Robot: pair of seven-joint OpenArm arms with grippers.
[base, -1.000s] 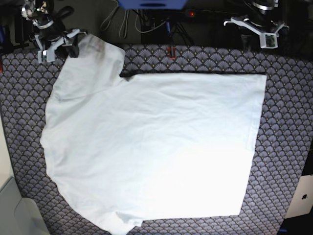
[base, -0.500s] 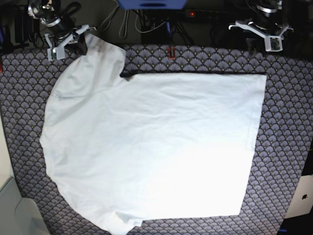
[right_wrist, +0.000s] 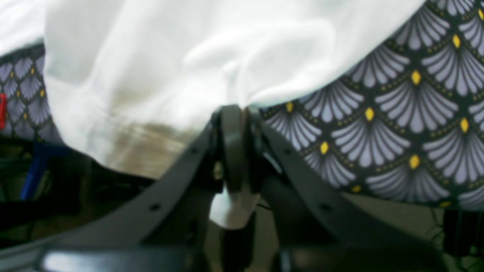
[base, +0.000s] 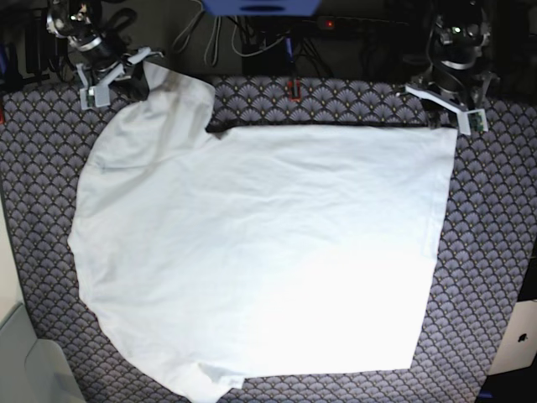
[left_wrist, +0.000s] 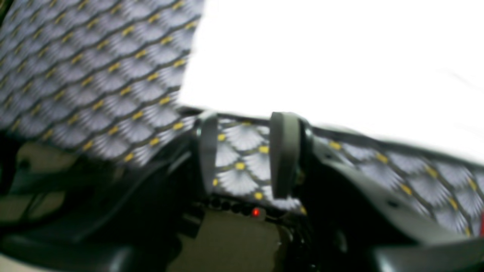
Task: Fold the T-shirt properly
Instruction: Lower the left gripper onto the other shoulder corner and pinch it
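At the far left of the base view, the right end effector (base: 143,74) sits at the back corner of the bench (base: 42,168), which is draped in a dark cloth printed with grey fan scallops and small yellow dots. Its wrist view shows the two black fingers (right_wrist: 232,143) pressed together, clenched on the hem of the sleeve (base: 172,105), with the white cloth bunching up just above the pinch.

The T-shirt (base: 260,252) lies flat across most of the bench. Its sleeve runs up toward the back-left corner; below it the left side curves outward, leaving a band of bare patterned cloth along the bench's left edge. The front hem stops just short of the near bench edge, where a thin strip of pattern shows. The back edge of the body runs straight across, with a wider bare strip of pattern behind it, then dark cables and a power strip (base: 336,23) with a red light past the bench's rear edge.

The shirt's right side is a straight edge, with a broad bare margin of patterned cloth beyond it.

At the back-right corner of the shirt is the left end effector (base: 447,117). Its wrist view, blurred, shows the two fingers (left_wrist: 284,155) apart with only patterned cloth between them, released, the shirt's edge (left_wrist: 302,117) lying just beyond the fingertips.
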